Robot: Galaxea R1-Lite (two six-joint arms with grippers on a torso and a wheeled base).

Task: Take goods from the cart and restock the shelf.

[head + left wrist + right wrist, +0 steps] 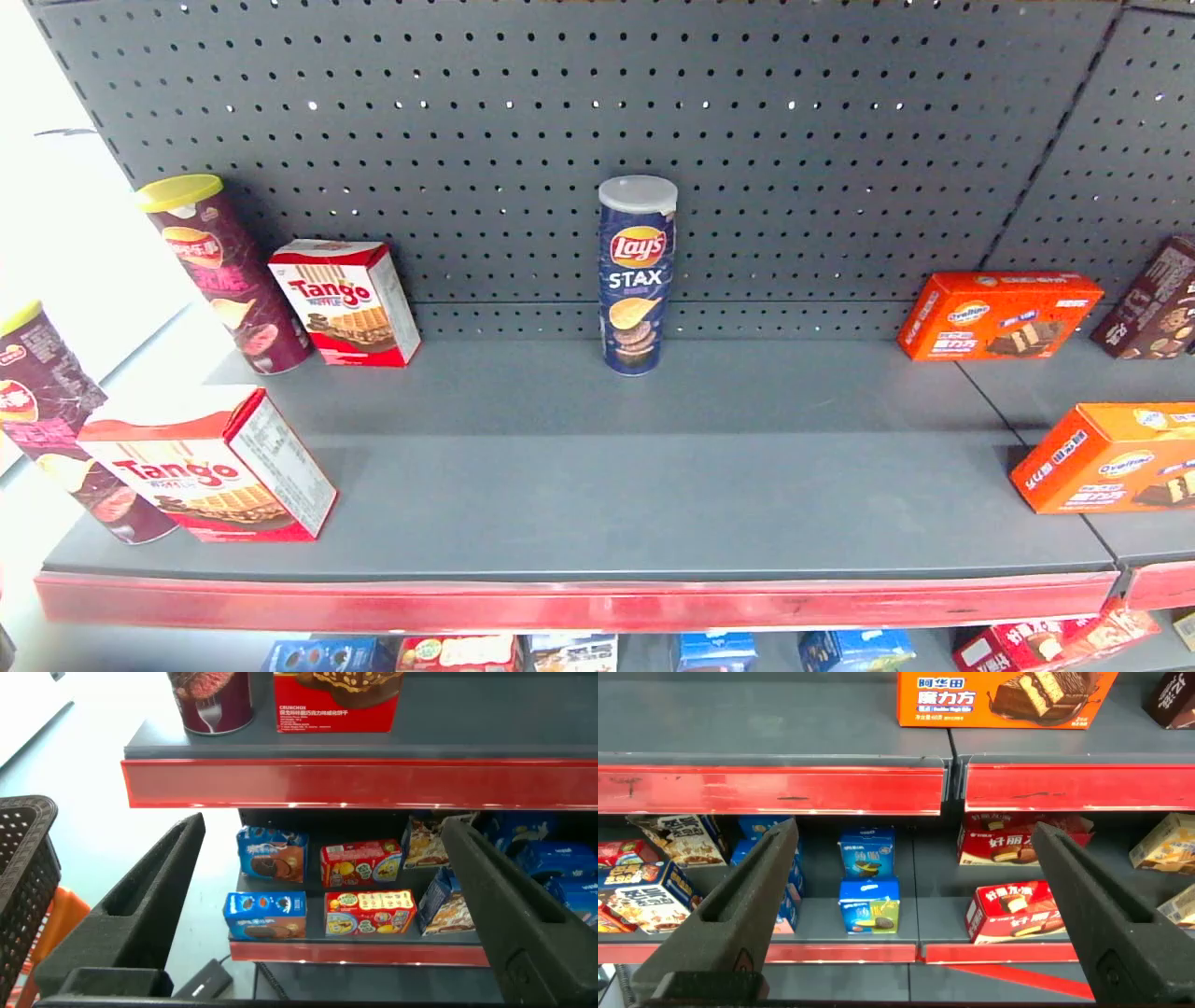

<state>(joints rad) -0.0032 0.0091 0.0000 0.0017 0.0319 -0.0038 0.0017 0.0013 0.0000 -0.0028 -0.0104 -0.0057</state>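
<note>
A blue chips can (637, 275) with a grey lid stands upright at the back middle of the grey shelf (597, 495), against the pegboard. My left gripper (322, 831) is open and holds nothing. It hangs in front of the lower shelves, just under the red shelf edge (355, 784). A black mesh basket (23, 887) is at its side. My right gripper (917, 831) is also open with nothing in it. It faces the lower shelves under the red edge (775, 789).
Two maroon chips cans (224, 271) (56, 420) and two red-and-white wafer boxes (345, 303) (210, 467) stand at the shelf's left. Orange boxes (994, 313) (1106, 457) and a brown box (1153, 299) lie at the right. The lower shelves hold several small snack boxes (360, 863).
</note>
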